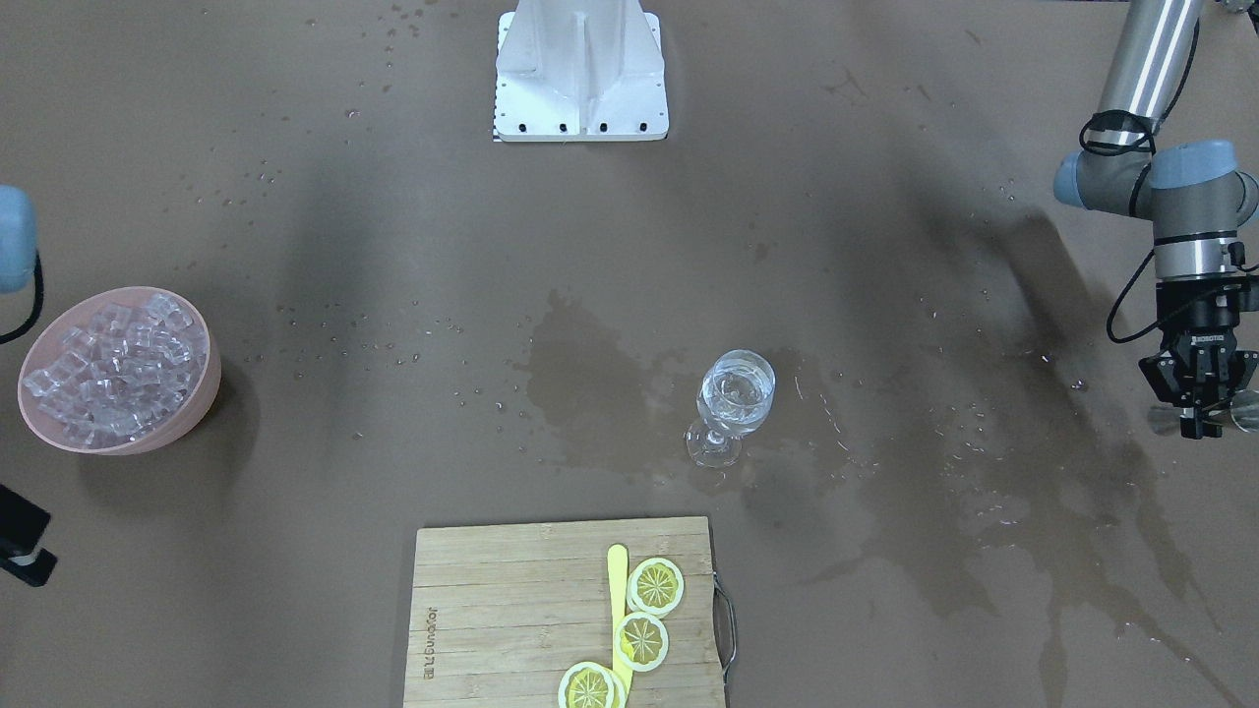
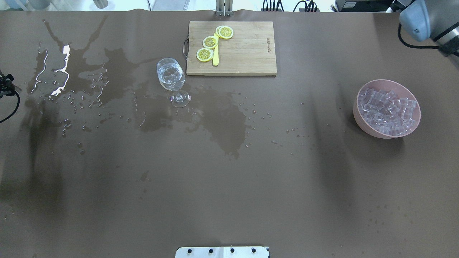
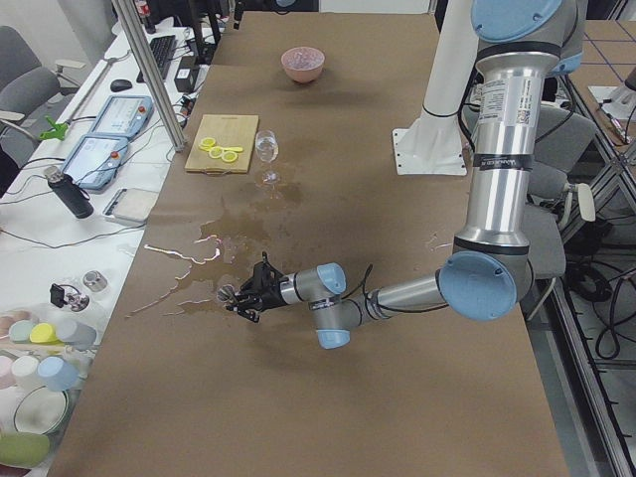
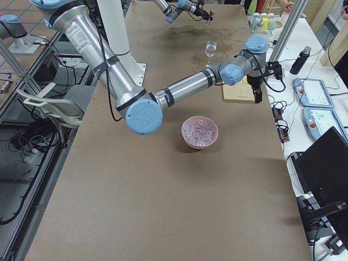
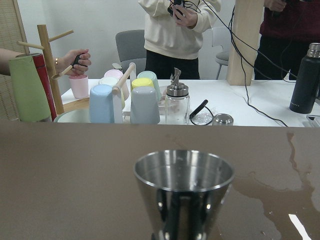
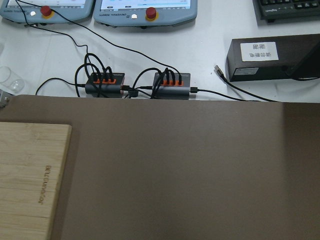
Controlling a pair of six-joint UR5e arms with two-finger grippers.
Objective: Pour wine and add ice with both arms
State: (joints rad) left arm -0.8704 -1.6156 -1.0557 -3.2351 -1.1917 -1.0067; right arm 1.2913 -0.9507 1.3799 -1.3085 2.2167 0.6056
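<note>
Wine (image 1: 736,395) — well apart from left gripper (image 1: 1204,421)

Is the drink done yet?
Halfway, it seems. Clear liquid already sits in the stemmed wine glass, so pouring looks done. The left claw holds the shiny steel cup off to the side. The clear ice cubes all seem to lie in the pink bowl; none looks added.
</note>
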